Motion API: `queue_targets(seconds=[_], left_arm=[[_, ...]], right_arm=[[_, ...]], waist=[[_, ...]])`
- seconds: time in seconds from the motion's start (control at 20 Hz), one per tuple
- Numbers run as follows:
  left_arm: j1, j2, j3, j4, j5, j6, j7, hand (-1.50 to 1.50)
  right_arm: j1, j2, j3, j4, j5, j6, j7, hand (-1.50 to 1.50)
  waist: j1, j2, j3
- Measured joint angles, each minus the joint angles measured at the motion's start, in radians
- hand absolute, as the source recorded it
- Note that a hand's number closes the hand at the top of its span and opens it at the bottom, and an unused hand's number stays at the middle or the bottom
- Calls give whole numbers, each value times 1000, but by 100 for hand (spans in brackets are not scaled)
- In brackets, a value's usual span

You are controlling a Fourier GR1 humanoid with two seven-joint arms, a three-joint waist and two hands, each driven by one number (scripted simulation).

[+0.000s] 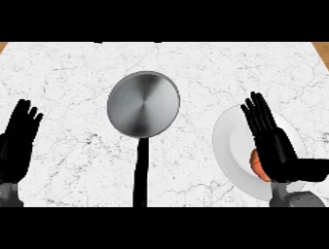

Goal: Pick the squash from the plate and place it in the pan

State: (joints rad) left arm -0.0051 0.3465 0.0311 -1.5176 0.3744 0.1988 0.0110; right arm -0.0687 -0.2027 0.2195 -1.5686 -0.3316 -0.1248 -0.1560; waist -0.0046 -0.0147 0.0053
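Orange sliver is about all I get of the small rounded orange squash (256, 164) right now, peeking out along the inner edge of my right hand (279, 151). It sits on the round white plate (232, 138), toward the plate's near part, and the black hand hovers right over it and covers most of it. So the squash lies under the palm and a bit toward the pan side of it, not out past the fingertips. Can't tell its long axis, too much is hidden. What shows looks smooth and curved, no stem visible.

Right fingers (261, 116) are straight and pointing away from me, thumb stuck out to the right, nothing grasped. Whether the palm touches the squash I can't say from this angle. Left hand (9, 146) is resting open, fingers up, at the left edge of the white marbled bench (66, 73), well apart from everything.

Round brushed-steel pan (143, 103) sits mid-bench, left of the plate, its long black handle (142, 170) running back toward me. Nothing in it.

My read: right hand is the obvious one for this, and the pick isn't done yet. Next I'd curl fingers and thumb round the squash, lift, then swing left to the pan. My worry is a round thing rolling on the plate if the thumb comes in off-centre.
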Motion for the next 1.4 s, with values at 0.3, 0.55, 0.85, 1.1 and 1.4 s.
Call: queue_targets(seconds=[0.3, 0.55, 0.85, 1.1, 1.4], left_arm=[[-59, 18, -32, -27, -42, 6, 34, 0], [-88, 16, -61, -36, -52, 8, 80, 0], [-119, 15, -75, -48, -58, 12, 131, 0], [-142, 2, -95, -62, -75, 21, 168, 0], [-151, -10, -94, -52, -90, 13, 168, 0]], right_arm=[[-155, -169, -17, -77, -75, 291, 1, 150], [-151, -413, -110, -77, 76, 429, -171, -150], [-50, -624, -260, 42, 231, 534, -499, -150], [-34, -729, -303, 64, 364, 497, -622, -150], [-83, -784, -243, -15, 506, 478, -585, -150]], waist=[[11, 9, -2], [-20, 11, -2], [-19, 15, -2], [-6, 15, -3], [6, 14, -5]])
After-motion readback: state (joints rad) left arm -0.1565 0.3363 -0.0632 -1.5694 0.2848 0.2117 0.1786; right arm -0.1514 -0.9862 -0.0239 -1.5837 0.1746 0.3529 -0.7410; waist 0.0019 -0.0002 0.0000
